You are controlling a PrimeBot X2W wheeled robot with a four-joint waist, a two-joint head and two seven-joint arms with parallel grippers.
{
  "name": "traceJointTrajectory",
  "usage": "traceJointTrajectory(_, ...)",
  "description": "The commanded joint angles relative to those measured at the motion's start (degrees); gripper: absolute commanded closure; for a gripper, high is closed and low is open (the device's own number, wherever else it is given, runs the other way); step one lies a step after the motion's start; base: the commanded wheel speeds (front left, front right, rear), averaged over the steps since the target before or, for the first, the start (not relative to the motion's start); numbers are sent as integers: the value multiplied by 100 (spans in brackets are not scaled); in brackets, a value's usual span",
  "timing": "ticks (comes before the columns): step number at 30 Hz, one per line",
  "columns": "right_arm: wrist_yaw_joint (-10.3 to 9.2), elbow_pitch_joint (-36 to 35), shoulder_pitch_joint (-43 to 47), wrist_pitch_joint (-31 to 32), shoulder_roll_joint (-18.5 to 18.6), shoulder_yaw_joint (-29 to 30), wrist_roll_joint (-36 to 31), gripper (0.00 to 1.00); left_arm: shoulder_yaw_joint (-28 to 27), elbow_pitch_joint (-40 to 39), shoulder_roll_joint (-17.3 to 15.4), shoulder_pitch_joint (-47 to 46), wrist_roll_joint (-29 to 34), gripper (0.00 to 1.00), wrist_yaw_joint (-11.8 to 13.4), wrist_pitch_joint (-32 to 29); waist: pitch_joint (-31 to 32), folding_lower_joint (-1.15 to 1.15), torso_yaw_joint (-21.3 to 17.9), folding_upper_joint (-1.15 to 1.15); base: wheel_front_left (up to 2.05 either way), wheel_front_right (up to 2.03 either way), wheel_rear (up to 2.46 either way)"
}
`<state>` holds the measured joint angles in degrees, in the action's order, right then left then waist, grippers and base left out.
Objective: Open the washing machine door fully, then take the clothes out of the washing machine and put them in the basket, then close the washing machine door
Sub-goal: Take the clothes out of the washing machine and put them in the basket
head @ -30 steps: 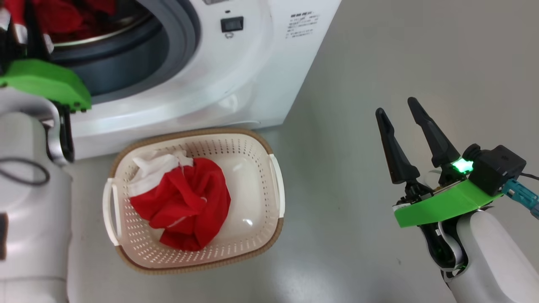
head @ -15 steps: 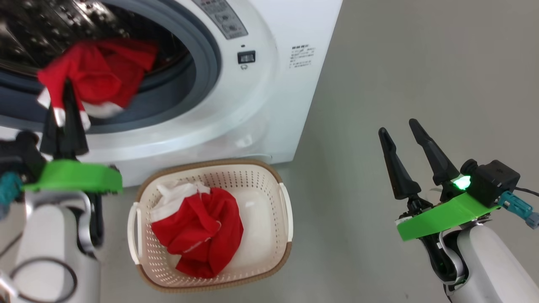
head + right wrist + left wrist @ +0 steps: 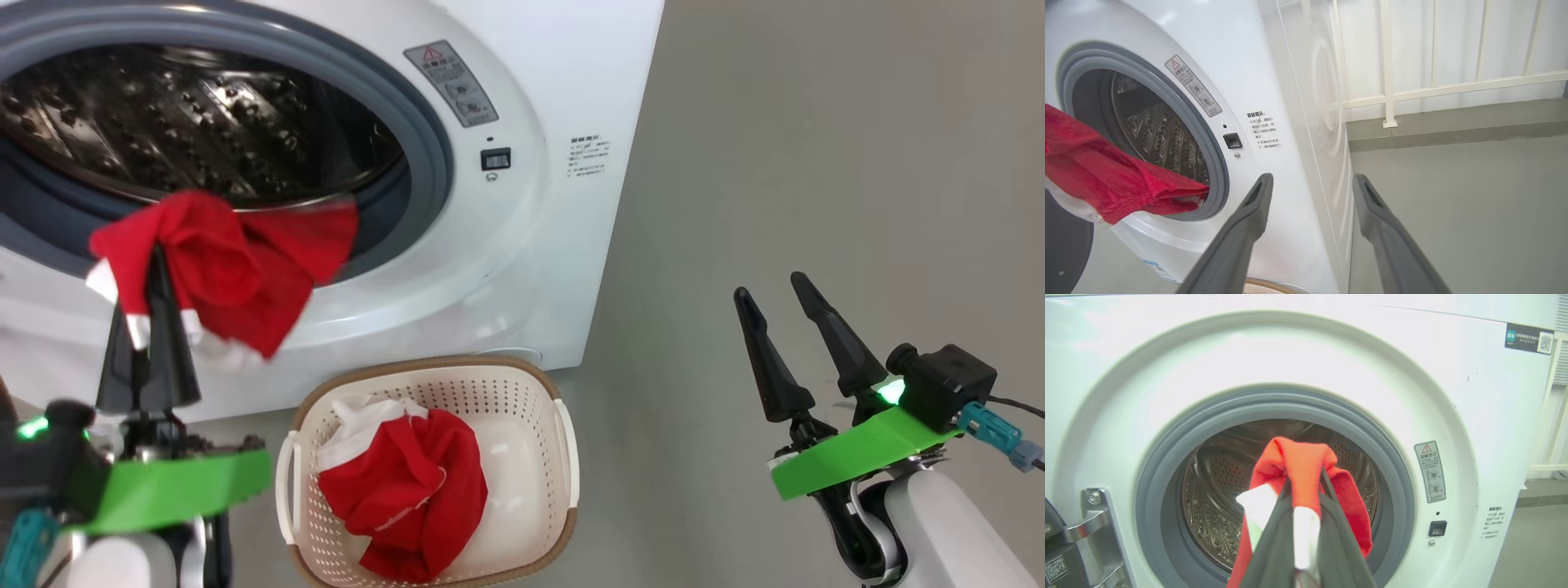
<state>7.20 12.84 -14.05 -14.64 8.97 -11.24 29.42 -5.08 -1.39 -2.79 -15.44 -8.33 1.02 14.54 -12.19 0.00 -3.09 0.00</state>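
Note:
The white washing machine (image 3: 547, 245) stands with its mouth open, grey ring and steel drum (image 3: 188, 122) showing. My left gripper (image 3: 151, 273) is shut on a piece of the red clothes (image 3: 233, 269) with white trim, holding it just outside the lower ring. In the left wrist view the same clothes (image 3: 1298, 461) drape over my left gripper (image 3: 1305, 479). A second red and white garment (image 3: 400, 498) lies in the cream basket (image 3: 457, 363) on the floor below. My right gripper (image 3: 769, 286) hangs open and empty to the right. A door hinge (image 3: 1090, 522) shows; the door itself is hard to make out.
Grey floor (image 3: 816, 147) stretches to the right of the machine. A white railing (image 3: 1388, 98) and a low step stand behind it. The basket sits against the machine's front, between my two arms.
The head camera has tilted up. My left gripper has drawn the red garment out of the drum and over the ring to the front. The right gripper has risen a little, still open.

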Motion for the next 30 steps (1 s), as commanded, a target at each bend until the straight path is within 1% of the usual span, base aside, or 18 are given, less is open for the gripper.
traceJointTrajectory(1,29,-128,90,-36,28,-73,64,0,-117,-377,-84,129,-24,100,53,45,54,0,25,0,0,0,0)
traceJointTrajectory(9,29,-163,139,-36,48,-42,60,0,340,-1595,-23,674,-49,100,289,46,1,0,97,0,0,0,0)
traceJointTrajectory(11,29,-172,119,-36,64,-54,61,0,615,-1607,-15,820,-231,100,303,46,-97,0,133,0,0,0,0)
traceJointTrajectory(14,29,-171,52,-36,69,-97,68,0,808,-1125,-12,880,-532,100,359,46,-233,0,124,0,0,0,0)
traceJointTrajectory(17,29,-168,-48,-36,82,-130,89,0,904,-417,-11,797,-836,100,375,46,-405,0,99,0,0,0,0)
traceJointTrajectory(21,29,-146,-163,-36,118,-121,117,0,960,653,-17,470,-715,100,430,46,-675,0,58,0,0,0,0)
traceJointTrajectory(25,29,-140,-300,-36,190,-119,188,0,1001,1686,-14,2,-838,100,245,46,-980,0,6,0,0,0,0)
traceJointTrajectory(30,29,-171,-489,-36,219,-168,232,0,1087,3213,-12,-619,-1099,100,31,0,-1315,0,-88,0,0,0,0)
